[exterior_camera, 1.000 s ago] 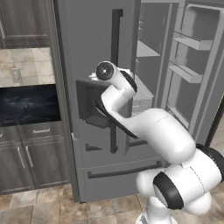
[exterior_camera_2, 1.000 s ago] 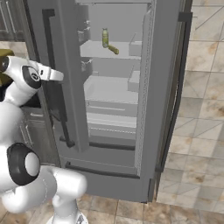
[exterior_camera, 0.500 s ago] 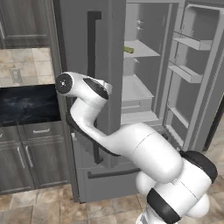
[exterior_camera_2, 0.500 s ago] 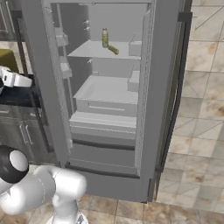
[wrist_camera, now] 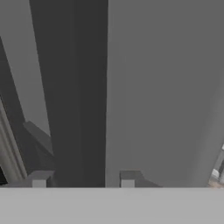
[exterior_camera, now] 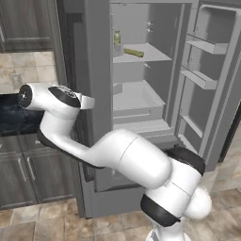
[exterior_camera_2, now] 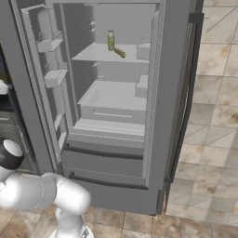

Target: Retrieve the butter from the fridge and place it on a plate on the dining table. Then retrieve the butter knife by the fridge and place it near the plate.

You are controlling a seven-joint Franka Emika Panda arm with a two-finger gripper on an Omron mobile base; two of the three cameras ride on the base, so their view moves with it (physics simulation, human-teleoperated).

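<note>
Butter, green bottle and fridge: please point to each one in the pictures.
butter [exterior_camera: 133,52], left base view, middle of the bar.
green bottle [exterior_camera_2: 111,40], right base view, its body.
fridge [exterior_camera_2: 173,93], right base view, front of the closed door.

The fridge [exterior_camera: 96,94] looks like brushed grey metal, matt and smooth, with a dark, faintly glossy bar handle [exterior_camera_2: 188,88]. Inside, the shelves [exterior_camera: 136,55] and door bins [exterior_camera: 202,44] read as pale grey plastic — smooth, dull. The butter [exterior_camera: 133,52] is olive-yellow with a soft matt skin; the bottle [exterior_camera_2: 111,40] beside it is pale green and slightly shiny. The cabinets [exterior_camera: 19,174] show dark grey wood grain — matt. The floor [exterior_camera_2: 209,139] is beige stone tile, mottled, with a low sheen. The robot arm [exterior_camera: 127,155] is glossy white plastic with dark joints.
</note>
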